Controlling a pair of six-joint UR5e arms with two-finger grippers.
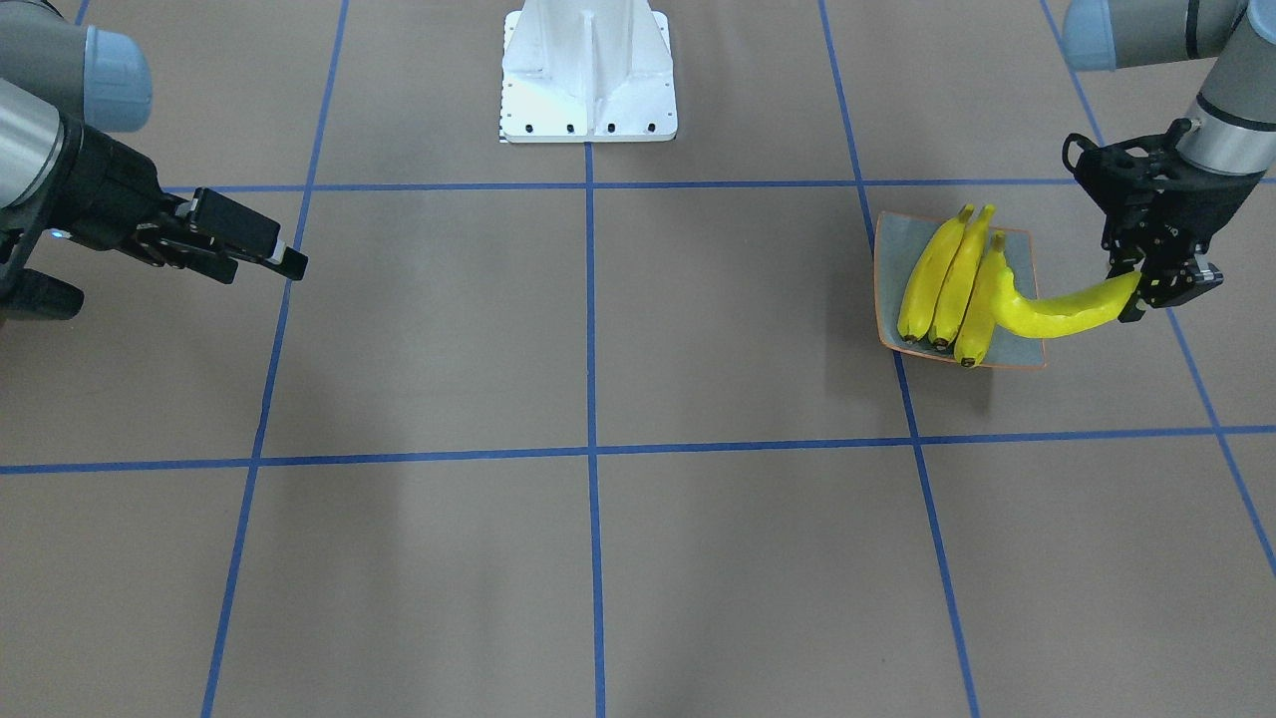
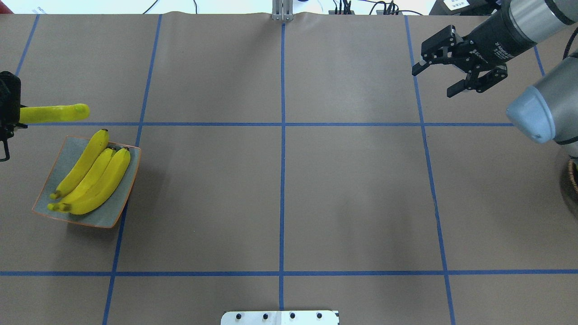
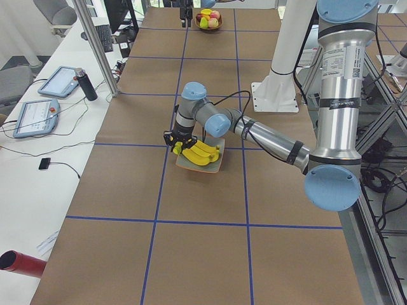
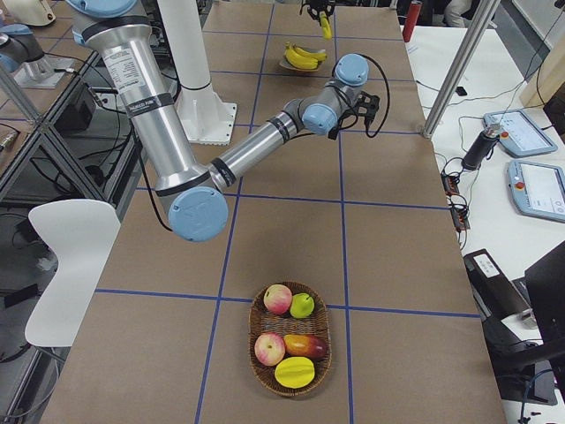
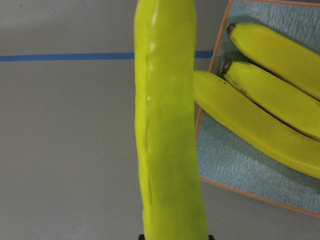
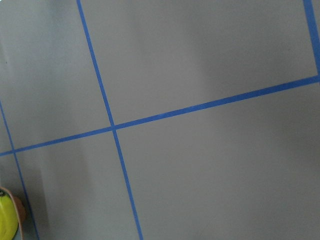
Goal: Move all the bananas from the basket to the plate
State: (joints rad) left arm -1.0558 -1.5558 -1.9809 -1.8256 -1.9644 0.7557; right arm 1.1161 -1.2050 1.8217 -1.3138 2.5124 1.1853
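The grey-blue plate [image 2: 67, 151] with an orange rim sits at the table's left and holds three yellow bananas [image 2: 92, 178] side by side. My left gripper [image 2: 6, 122] is shut on the end of a fourth banana [image 2: 54, 113] and holds it level in the air, beside the plate's far edge. In the front view this gripper [image 1: 1146, 289] holds that banana [image 1: 1057, 314] with its free end over the plate [image 1: 895, 244]. The left wrist view shows the held banana [image 5: 167, 130] by the plate's rim [image 5: 235, 187]. My right gripper [image 2: 433, 82] is open and empty, far right.
A wicker basket [image 4: 289, 349] with apples and other fruit stands at the table's right end; I see no banana in it. Its rim shows in the overhead view [image 2: 570, 180]. The white robot base [image 1: 588, 75] stands at the table's middle edge.
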